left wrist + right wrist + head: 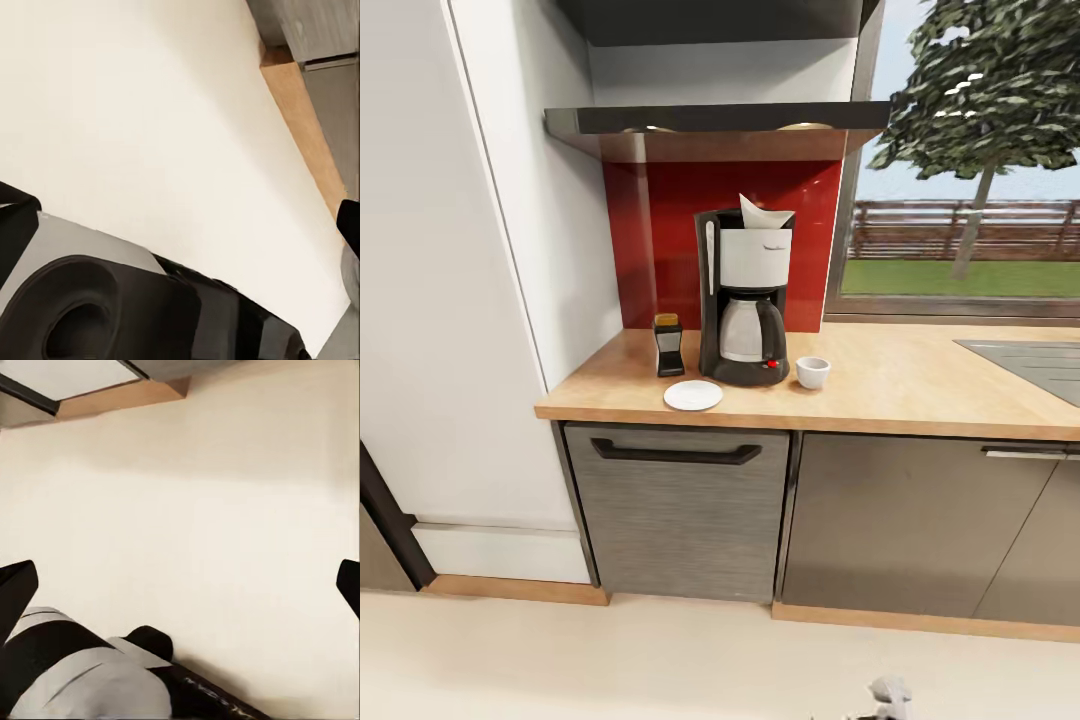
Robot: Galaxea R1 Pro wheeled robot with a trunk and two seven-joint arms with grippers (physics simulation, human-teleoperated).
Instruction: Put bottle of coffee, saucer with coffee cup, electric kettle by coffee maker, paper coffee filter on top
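Countertop (920, 385) holds coffee cup (812, 372) beside saucer (693, 395), hands low.

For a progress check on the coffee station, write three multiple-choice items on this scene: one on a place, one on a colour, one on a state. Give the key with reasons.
1. Where does the coffee cup stand?
A. On the saucer
B. On the countertop, on the window side of the coffee maker
C. On the shelf

2. What colour is the wall panel behind the coffee maker?
A. Red
B. Blue
C. Green

3. What is the state of the saucer?
A. Bearing the cup
B. Bare, in front of the coffee maker
C. Lying on the floor

Key:
1 B: the cup sits directly on the wooden countertop, apart from the saucer.
2 A: the wall panel is plainly red.
3 B: nothing rests on the white saucer, which lies by the machine's base, near the bottle of coffee.
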